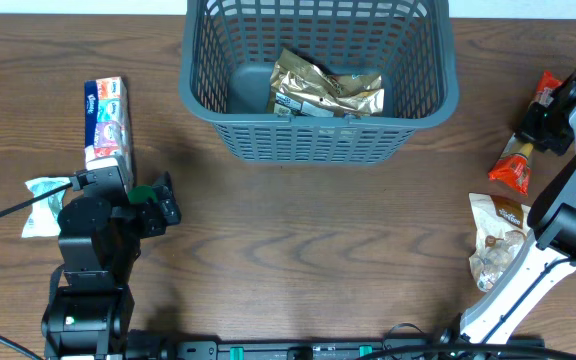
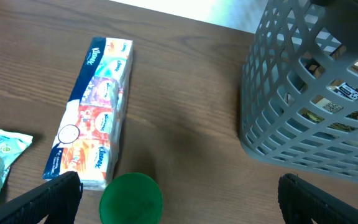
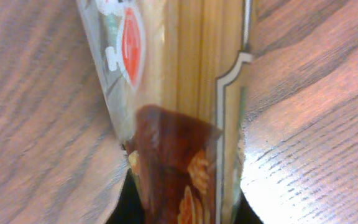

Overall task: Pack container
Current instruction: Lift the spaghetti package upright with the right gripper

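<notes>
Overhead: the container (image 1: 318,140) sits at the table's far edge with one gold bag (image 1: 323,92) inside. The tissue pack (image 1: 108,120), spaghetti pack (image 1: 513,172) and nut bag (image 1: 496,240) lie outside, so it's early days, I reckon. My right hand (image 1: 540,122) is at the spaghetti.

Left wrist: my left hand (image 2: 179,202) gapes wide and empty, near the tissues.

Right wrist: spaghetti fills the view, and it's gripped.

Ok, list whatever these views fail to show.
- Right tool: shut, fingertips hidden; overhead its own body covers the fingers, wrist view filled by the spaghetti packet.
- Gold bag label: too small overhead, lattice-screened in left wrist view.
- Green round object: cut by left wrist view's bottom edge.
</notes>
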